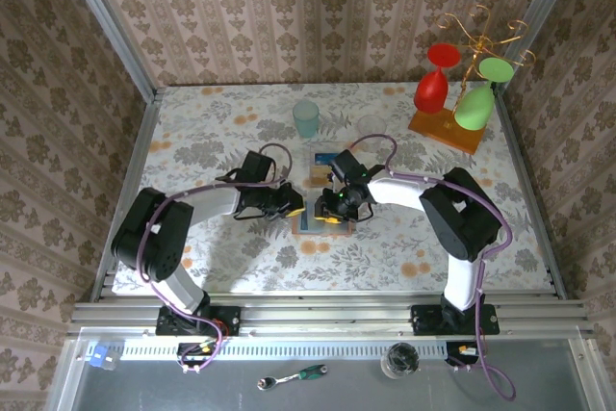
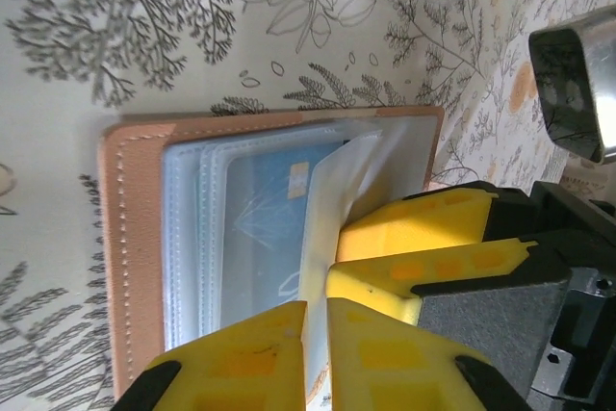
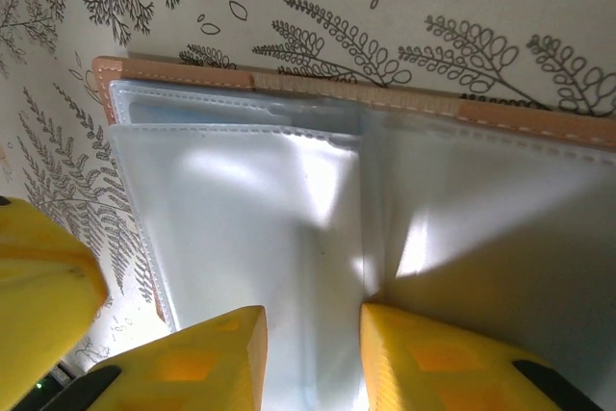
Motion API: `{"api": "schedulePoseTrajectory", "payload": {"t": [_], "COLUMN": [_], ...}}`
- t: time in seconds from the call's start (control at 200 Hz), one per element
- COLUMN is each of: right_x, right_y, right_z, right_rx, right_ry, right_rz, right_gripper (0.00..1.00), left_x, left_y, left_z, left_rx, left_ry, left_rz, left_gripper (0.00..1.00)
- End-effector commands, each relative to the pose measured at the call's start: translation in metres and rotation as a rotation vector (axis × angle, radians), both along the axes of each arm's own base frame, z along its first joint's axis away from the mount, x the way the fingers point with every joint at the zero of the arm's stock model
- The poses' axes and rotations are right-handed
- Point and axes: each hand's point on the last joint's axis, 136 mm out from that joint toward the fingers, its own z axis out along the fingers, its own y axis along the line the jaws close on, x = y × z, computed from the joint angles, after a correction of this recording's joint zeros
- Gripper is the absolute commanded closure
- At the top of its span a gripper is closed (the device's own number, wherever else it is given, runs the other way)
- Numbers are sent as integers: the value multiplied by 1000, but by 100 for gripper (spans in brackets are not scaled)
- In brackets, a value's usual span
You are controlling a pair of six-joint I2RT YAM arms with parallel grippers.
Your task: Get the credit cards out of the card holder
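Find holder (image 1: 306, 223) lying open and flat at the centre of the table (image 1: 192, 141), with both grippers meeting over it. Note the tan stitched edge and stacked clear sleeves (image 2: 192, 238) in the left wrist view. See 1 blue card (image 2: 265, 194) inside a sleeve, not yet out. Record left gripper (image 2: 316, 320) with jaws nearly together, gripping nothing, 1 loose sleeve (image 2: 332, 199) showing beyond the slit between them. Record right gripper (image 3: 313, 334) with jaws apart over the sleeves, gripping nothing. Place right gripper just beside the left. Cannot tell whether the blue and tan patch (image 1: 323, 166) just beyond the grippers is card or holder. Note 1 pale green cup (image 1: 306, 117) farther back, well apart. Note a rack (image 1: 445, 127) at far right bearing 1 red glass (image 1: 431, 89) and 1 green glass (image 1: 474, 108).
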Motion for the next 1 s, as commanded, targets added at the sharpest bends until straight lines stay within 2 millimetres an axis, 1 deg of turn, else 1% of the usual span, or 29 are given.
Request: {"api": "schedulePoseTrajectory", "payload": {"t": [0.0,0.21,0.32,0.34,0.41,0.52,0.71,0.825,0.995], "right_x": [-3,-5,-6,-6,-7,-7,-7,-7,-5], "right_y": [-4,-5,-5,-5,-5,-5,-5,-4,-3], "right_z": [4,3,2,1,1,1,1,1,4], "right_rx": [7,8,8,8,9,9,12,14,21], "right_ry": [9,13,17,17,18,18,19,18,16], "right_rz": [-15,-17,-18,-18,-18,-17,-17,-16,-14], "right_gripper": [68,68,68,68,68,68,68,68,68], "left_x": [-1,-5,-7,-3,-4,-4,-5,-4,-2], "left_y": [-12,-15,-11,-7,-2,1,-3,-11,-18], "left_z": [1,-6,-5,-6,-6,-5,-7,-4,-7], "left_rx": [-35,-15,20,49,88,107,102,52,25], "left_ry": [20,34,22,6,-3,-7,4,5,22], "left_rz": [-14,-24,-31,-17,-18,-20,-32,-31,-26], "left_gripper": [86,84,83,82,80,78,77,79,81]}}
